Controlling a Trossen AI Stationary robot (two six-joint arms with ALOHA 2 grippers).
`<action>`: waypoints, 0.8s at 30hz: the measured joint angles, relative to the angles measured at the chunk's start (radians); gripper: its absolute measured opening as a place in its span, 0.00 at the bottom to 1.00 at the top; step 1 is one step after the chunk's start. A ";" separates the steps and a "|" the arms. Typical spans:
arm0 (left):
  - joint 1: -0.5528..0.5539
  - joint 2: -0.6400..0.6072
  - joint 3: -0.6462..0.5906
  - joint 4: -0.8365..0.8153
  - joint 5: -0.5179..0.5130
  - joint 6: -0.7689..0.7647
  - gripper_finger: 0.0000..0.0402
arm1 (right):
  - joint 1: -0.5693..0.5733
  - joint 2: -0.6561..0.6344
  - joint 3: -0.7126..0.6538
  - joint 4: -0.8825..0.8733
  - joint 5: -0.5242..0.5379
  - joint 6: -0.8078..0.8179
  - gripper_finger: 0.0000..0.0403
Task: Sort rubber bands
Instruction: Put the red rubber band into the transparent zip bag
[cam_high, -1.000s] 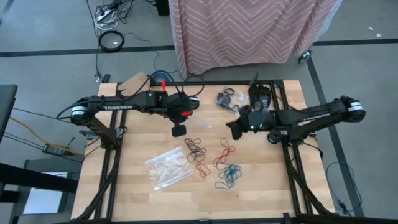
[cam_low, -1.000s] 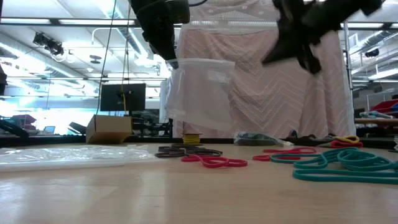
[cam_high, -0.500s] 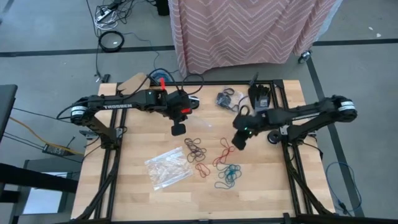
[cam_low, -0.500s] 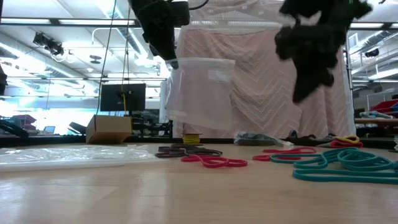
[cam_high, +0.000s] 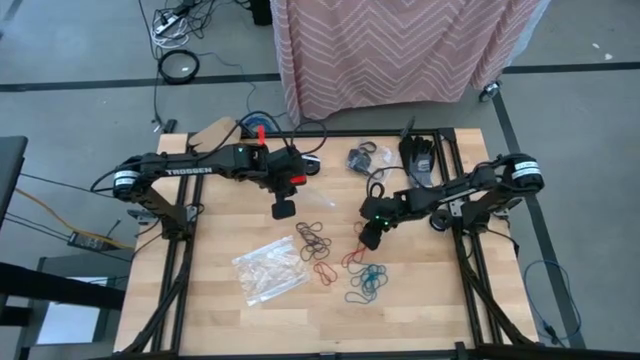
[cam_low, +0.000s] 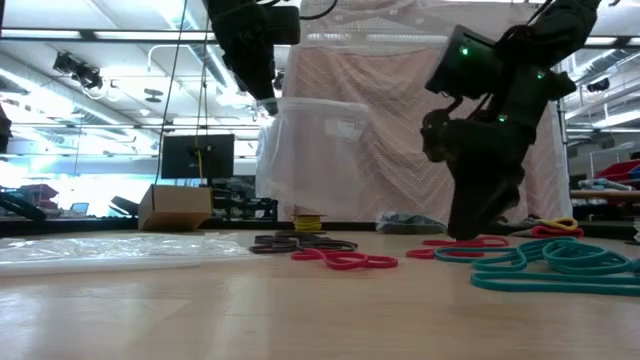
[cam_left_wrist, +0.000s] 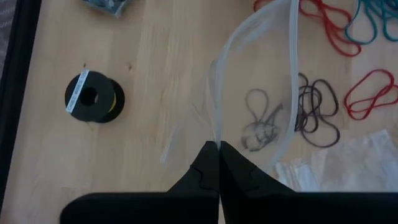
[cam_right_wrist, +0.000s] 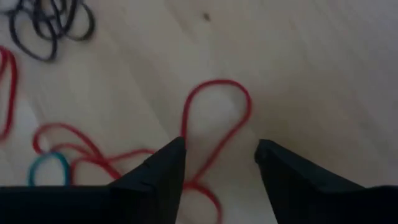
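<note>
Wooden tabletop (cam_high: 240, 310) | my right end effector (cam_right_wrist: 217, 155) has dropped from up high to the surface and spread its fingers, straddling one red rubber band (cam_right_wrist: 214, 118): pickup imminent | my left end effector (cam_left_wrist: 217, 149) stays clenched on one clear bag (cam_low: 315, 150), nothing inside | brown bands (cam_high: 314, 240) lie toward my left end effector, teal bands (cam_high: 366, 282) just beyond; counts unclear.

1. The right gripper (cam_high: 368, 238) has swung away from the table's far edge, where it hung high beside the black bands, and come down over the red rubber bands (cam_high: 357, 247); in the low view it now reaches almost to the table (cam_low: 300, 310) just above the red rubber bands.
2. Its fingers (cam_right_wrist: 155, 171), closed a second ago, now stand spread apart; a red loop (cam_right_wrist: 214, 118) lies between them.
</note>
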 joint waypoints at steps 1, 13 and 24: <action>0.000 0.000 0.000 -0.007 -0.004 0.000 0.00 | 0.004 0.014 0.003 0.004 0.008 0.041 0.48; 0.000 0.000 0.000 -0.035 -0.016 0.000 0.00 | 0.026 0.002 0.015 -0.078 0.099 0.199 0.01; 0.000 -0.001 0.000 -0.050 -0.006 0.000 0.00 | 0.008 -0.232 0.116 -0.042 0.135 0.114 0.00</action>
